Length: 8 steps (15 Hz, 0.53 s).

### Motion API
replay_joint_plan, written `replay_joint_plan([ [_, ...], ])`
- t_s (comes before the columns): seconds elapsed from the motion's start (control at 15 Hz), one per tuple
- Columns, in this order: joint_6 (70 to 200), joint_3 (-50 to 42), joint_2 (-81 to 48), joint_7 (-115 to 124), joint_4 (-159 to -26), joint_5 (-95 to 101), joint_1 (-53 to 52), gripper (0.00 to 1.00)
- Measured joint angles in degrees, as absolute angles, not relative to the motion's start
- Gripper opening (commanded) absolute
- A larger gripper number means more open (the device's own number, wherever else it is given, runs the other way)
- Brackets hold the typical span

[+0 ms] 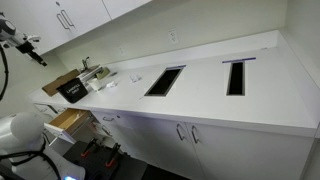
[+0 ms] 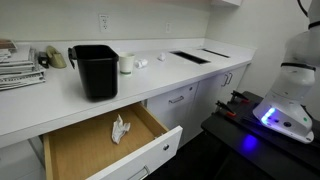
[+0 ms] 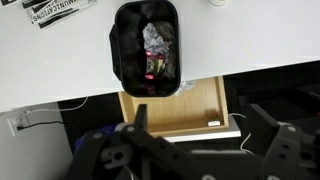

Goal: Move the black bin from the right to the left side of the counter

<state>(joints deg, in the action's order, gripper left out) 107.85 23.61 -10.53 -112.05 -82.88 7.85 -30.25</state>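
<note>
The black bin (image 2: 97,70) stands upright on the white counter (image 2: 200,75), just behind an open drawer. In the wrist view I look down into the bin (image 3: 147,47), which holds crumpled trash. It also shows in an exterior view (image 1: 73,90) near the counter's end by the sink. My gripper (image 3: 200,128) is open and empty, its two fingers spread wide at the bottom of the wrist view. It hangs well above the bin and touches nothing. In an exterior view the gripper (image 1: 33,48) is high up near the wall cabinets.
An open wooden drawer (image 2: 100,150) with a crumpled paper (image 2: 120,129) juts out below the bin. Two rectangular openings (image 1: 165,80) (image 1: 236,76) are cut in the counter. A cup (image 2: 127,63) and magazines (image 2: 20,65) lie near the bin.
</note>
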Motion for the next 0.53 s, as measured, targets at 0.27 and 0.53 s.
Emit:
replay_joint_plan([
  [0.27,107.2,23.3,-5.0,-112.1,-86.1,5.2,-29.6,1.00],
  [0.53,107.2,23.1,-3.1,-112.1,-88.0,4.7,-29.4,1.00],
])
